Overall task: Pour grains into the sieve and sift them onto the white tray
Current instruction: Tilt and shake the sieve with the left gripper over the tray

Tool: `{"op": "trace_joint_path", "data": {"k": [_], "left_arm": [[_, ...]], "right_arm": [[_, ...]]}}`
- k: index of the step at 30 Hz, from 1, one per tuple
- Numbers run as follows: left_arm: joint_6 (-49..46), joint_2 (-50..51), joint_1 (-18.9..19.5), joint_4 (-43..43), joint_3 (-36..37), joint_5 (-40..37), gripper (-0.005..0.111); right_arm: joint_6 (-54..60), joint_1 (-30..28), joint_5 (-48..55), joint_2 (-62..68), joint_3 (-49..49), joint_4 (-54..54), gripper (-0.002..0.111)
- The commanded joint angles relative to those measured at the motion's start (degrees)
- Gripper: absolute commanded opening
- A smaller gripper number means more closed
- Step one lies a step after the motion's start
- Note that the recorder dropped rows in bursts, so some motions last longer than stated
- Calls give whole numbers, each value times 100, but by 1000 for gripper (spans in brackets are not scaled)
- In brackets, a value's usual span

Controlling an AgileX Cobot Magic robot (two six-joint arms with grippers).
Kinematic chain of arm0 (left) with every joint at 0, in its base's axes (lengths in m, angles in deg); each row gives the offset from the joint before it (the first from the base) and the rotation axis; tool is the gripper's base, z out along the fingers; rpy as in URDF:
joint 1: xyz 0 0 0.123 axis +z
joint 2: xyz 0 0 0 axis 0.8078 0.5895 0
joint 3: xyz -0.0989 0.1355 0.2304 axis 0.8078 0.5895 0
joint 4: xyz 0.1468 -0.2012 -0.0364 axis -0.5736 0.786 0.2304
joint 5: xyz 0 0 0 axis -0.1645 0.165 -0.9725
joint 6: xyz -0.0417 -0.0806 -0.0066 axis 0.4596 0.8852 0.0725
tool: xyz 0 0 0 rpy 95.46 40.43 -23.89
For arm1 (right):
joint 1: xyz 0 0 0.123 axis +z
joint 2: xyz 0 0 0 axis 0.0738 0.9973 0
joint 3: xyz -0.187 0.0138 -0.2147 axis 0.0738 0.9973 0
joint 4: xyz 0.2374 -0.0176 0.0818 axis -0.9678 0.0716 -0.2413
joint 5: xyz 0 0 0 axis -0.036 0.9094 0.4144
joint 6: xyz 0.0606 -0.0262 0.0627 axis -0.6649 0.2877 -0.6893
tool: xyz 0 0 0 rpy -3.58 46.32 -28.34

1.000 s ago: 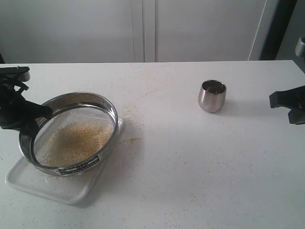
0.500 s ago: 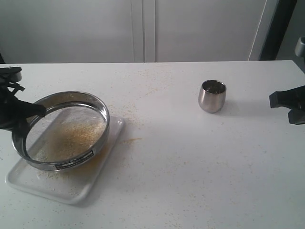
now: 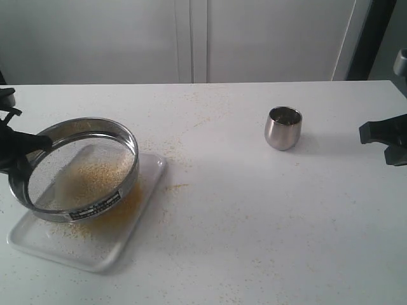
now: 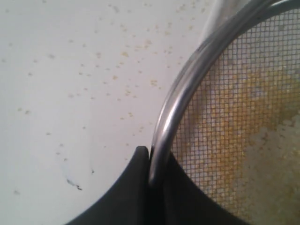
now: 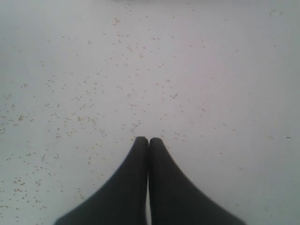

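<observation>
Grips the sieve (image 3: pixel 79 171) by its shiny steel rim with the left end effector (image 4: pixel 150 157), at the far left of the exterior view. Jaws narrow: one black finger inside the rim over the mesh, the other outside, the rim pinched between them.

Holds the sieve tilted over the white tray (image 3: pixel 95 254), near side lower, with the black-and-white label on its side turned toward the camera. Overhangs the tray's left edge a little. Cannot tell whether the sieve's underside touches the tray.

Carries the grains (image 3: pixel 95 175) as a pale beige patch on the grey wire mesh, mostly toward the right half. Shows a yellower dusting on the tray too, just under and beside the sieve's near right edge, with a few specks on the tray's bare near end.

Leaves more stray granules scattered over the worktop (image 3: pixel 254 210), thickest just right of the tray and in a faint trail toward the back.

Hangs the right end effector (image 5: pixel 149 143) at the right edge of the exterior view, well apart from sieve and tray. Black fingers pressed together tip to tip, nothing between them, above speckled worktop.

Stands a small rounded steel cup (image 3: pixel 283 127) upright on the worktop, nearer the right end effector than the sieve, touching neither.
</observation>
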Motion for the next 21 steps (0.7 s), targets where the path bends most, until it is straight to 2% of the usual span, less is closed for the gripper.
{"op": "trace_joint_path", "data": {"k": [1, 3, 6, 9, 11, 14, 16, 19, 21], "left_arm": [[-212, -165, -193, -31, -22, 18, 0], [470, -104, 70, -327, 4, -78, 0], [710, -59, 197, 57, 102, -78, 0], [-374, -133, -186, 766, 102, 0, 0], [-653, -143, -285, 571, 102, 118, 0], [395, -43, -11, -8, 113, 42, 0], [677, -16, 122, 101, 113, -82, 0], [92, -119, -40, 774, 64, -155, 0], [-724, -162, -174, 652, 40, -67, 0]], "right_arm": [[-19, -36, -41, -48, 23, 44, 0], [-19, -36, -41, -48, 23, 44, 0], [-19, -36, -41, -48, 23, 44, 0], [-19, -36, -41, -48, 23, 44, 0], [-19, -36, -41, -48, 23, 44, 0], [-19, -36, -41, -48, 23, 44, 0], [-19, -36, -41, -48, 23, 44, 0], [-19, -36, -41, -48, 23, 44, 0], [-19, -36, -54, -48, 23, 44, 0]]}}
